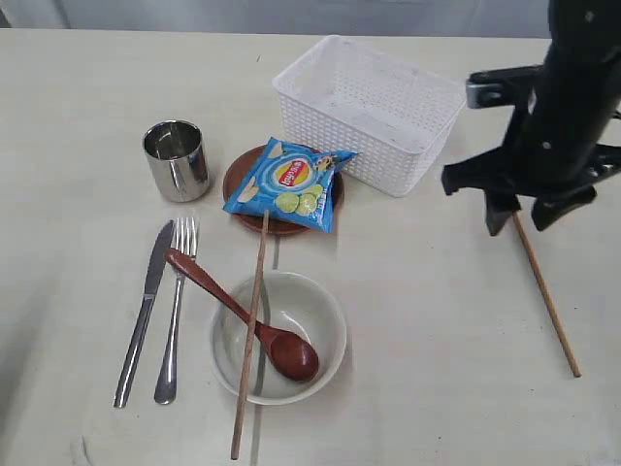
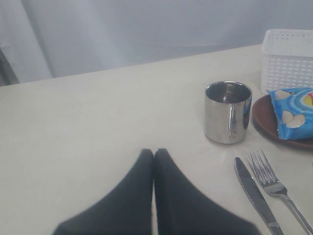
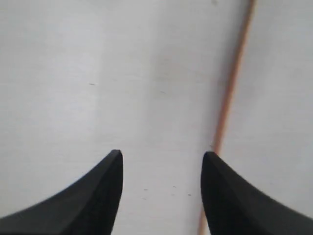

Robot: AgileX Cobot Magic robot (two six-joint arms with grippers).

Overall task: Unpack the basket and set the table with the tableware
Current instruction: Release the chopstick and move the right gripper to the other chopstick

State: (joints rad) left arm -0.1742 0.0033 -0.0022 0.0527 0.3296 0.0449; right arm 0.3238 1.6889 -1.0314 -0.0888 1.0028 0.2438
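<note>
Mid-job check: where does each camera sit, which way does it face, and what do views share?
Exterior: high above the table, looking down on basket and bowl; right arm shows.
Left wrist: low, facing across the table toward the cup and knife; shut left jaws show.
Right wrist: close over bare table, facing down; open right jaws show.
Shared: exterior and right wrist both see the loose chopstick.
</note>
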